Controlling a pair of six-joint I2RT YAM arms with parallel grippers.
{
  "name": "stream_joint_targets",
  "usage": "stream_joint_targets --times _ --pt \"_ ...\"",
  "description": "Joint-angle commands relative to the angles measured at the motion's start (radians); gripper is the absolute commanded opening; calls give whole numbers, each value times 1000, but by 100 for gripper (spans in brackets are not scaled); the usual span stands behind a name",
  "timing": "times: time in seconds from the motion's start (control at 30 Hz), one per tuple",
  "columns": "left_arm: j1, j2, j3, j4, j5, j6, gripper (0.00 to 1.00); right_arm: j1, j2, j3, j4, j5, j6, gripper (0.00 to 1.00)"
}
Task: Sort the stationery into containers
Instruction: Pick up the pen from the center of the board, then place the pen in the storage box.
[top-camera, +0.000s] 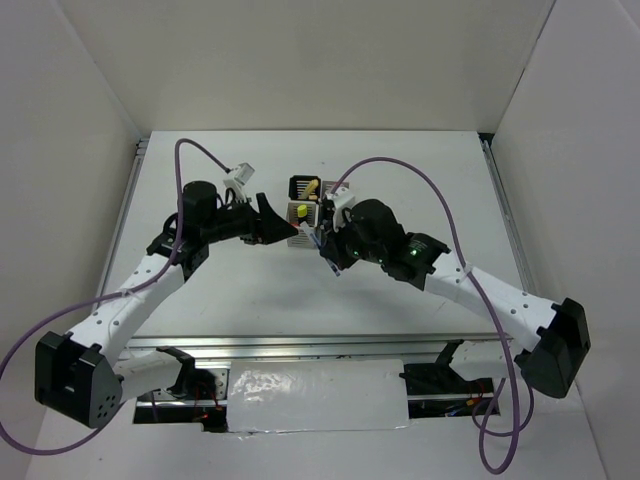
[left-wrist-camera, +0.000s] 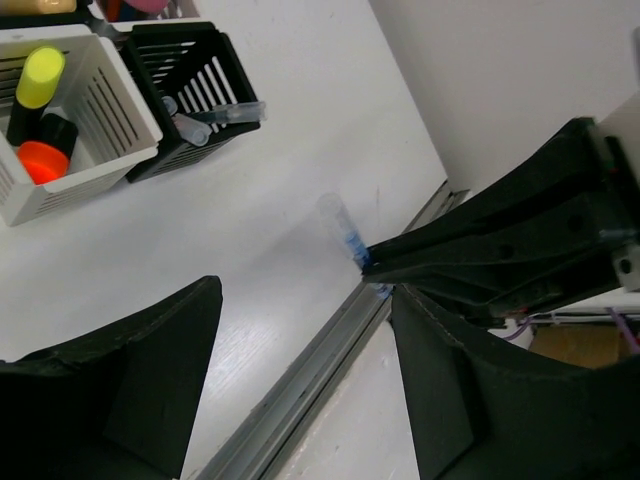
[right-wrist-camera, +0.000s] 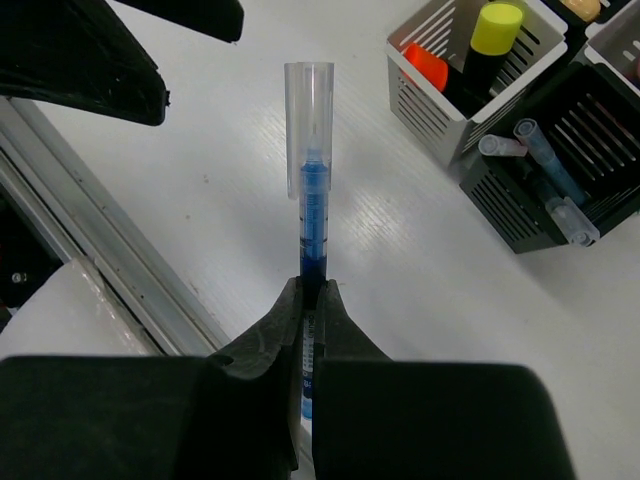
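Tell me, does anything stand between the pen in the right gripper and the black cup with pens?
Nothing visible does. Only bare table separates the pen, clamped in the right gripper, from the black cup.

Bright, even, diffuse light fills all three views. The white worktop carries only faint, soft-edged shadows under the arms. Up close, the left tool is a near-black, soft-focus silhouette, with a pale sheen on the worktop beyond it. Ahead of the dark, featureless right tool, the pen is sharp, its clear cap catching light.
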Motion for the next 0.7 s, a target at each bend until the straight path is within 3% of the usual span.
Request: stream_joint_targets --times 0.0,0.4,0.67 --pt "-5 3 22 111 44 -78 81 8 18 60 2 -28 -26 0" --pt "-4 64 1 153 19 -162 76 23 64 146 -20 -55 -11 0" --pt "-5 81 15 195 40 -190 58 49 84 161 -23 -66 -20 0"
